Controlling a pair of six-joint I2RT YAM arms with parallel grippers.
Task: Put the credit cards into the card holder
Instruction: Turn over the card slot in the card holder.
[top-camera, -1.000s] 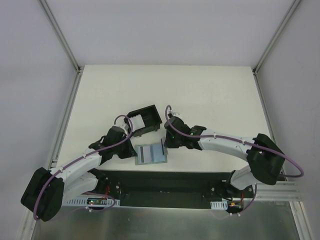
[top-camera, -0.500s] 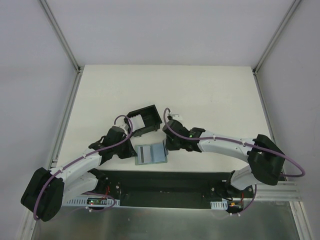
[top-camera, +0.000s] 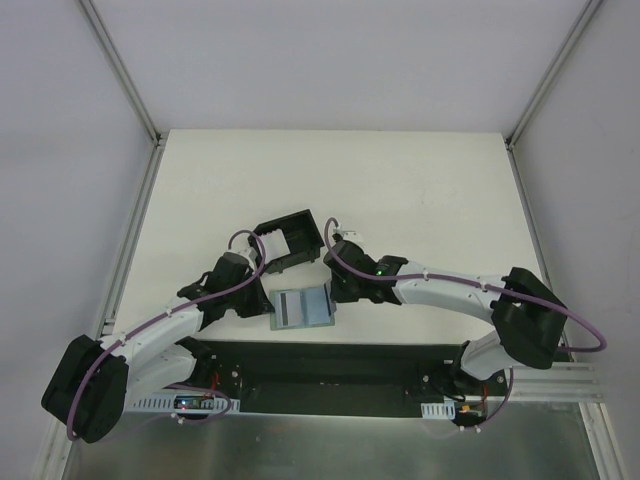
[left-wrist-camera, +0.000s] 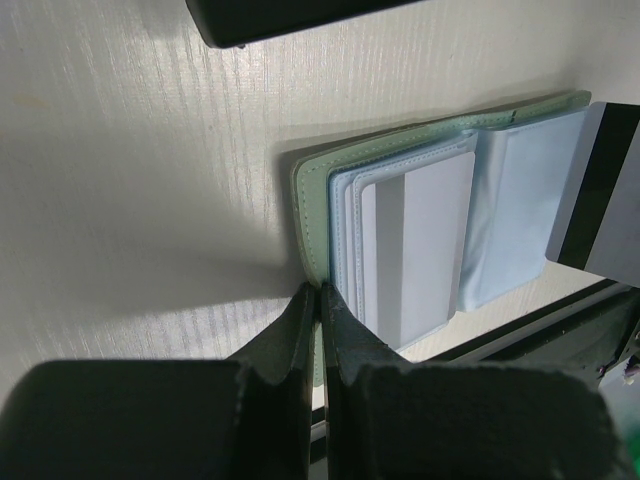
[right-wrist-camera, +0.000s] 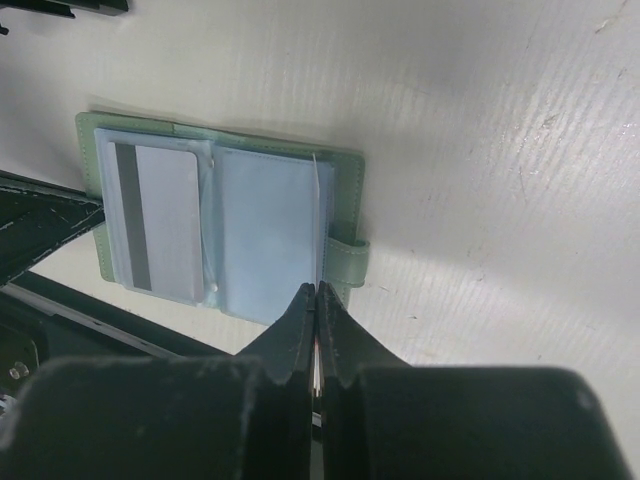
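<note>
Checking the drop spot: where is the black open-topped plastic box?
In the top view, the black open-topped plastic box stands slightly left of centre, just beyond the open grey-green card case.

The right arm (top-camera: 440, 290) has been moved only slightly over the last second, and its wrist has stayed at the right edge of the open case (top-camera: 302, 307). The right gripper (right-wrist-camera: 316, 296), pinched on a thin card (right-wrist-camera: 316, 215) seen edge-on, has been carried along with it. The purple cable (top-camera: 334, 228) looped above the wrist has been drawn a little lower and leftward. The arm's elbow block (top-camera: 525, 315) has been shifted marginally left too.
</note>
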